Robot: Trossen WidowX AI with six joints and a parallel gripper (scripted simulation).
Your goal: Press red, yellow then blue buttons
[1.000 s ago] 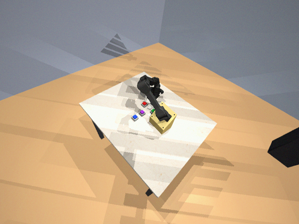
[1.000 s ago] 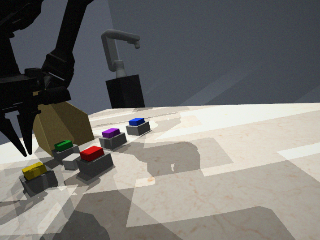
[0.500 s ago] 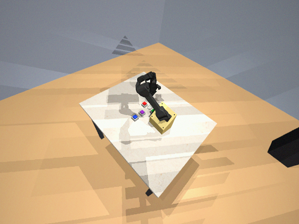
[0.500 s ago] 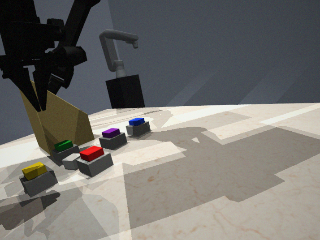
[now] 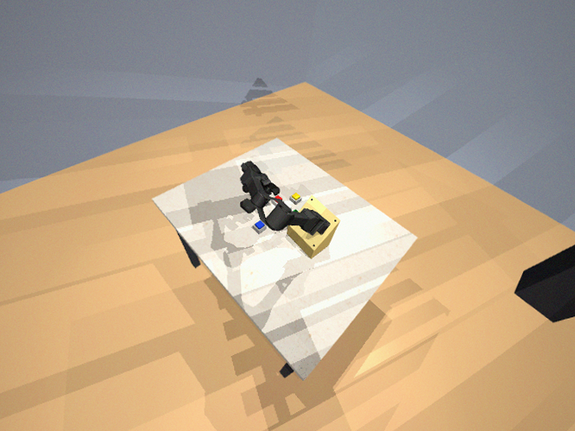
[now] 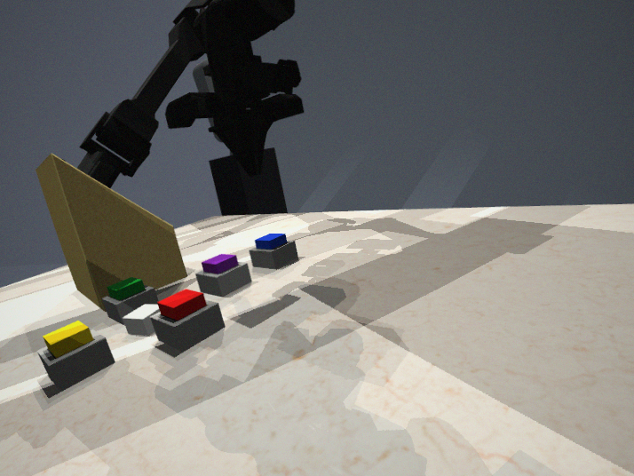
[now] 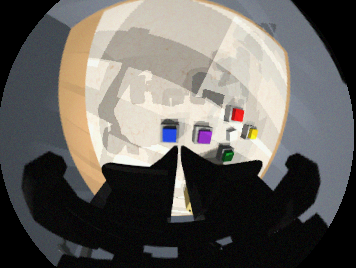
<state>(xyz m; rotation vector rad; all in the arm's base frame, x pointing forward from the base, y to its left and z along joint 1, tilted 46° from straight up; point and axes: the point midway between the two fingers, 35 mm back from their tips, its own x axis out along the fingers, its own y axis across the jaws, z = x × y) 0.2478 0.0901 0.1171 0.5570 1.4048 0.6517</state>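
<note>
Red button (image 6: 181, 304), yellow button (image 6: 67, 337) and blue button (image 6: 270, 241) (all on grey bases) stand unpressed.

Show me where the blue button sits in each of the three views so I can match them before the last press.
Top: blue button sits just left of the arm, near the table's middle.
Exterior: blue button is the farthest of the row, below the raised, shut gripper.
Wrist: blue button lies left of centre, just above the fingertips.
Shared landmark: the purple button, its nearest neighbour; hidden under the arm in the top view.
</note>
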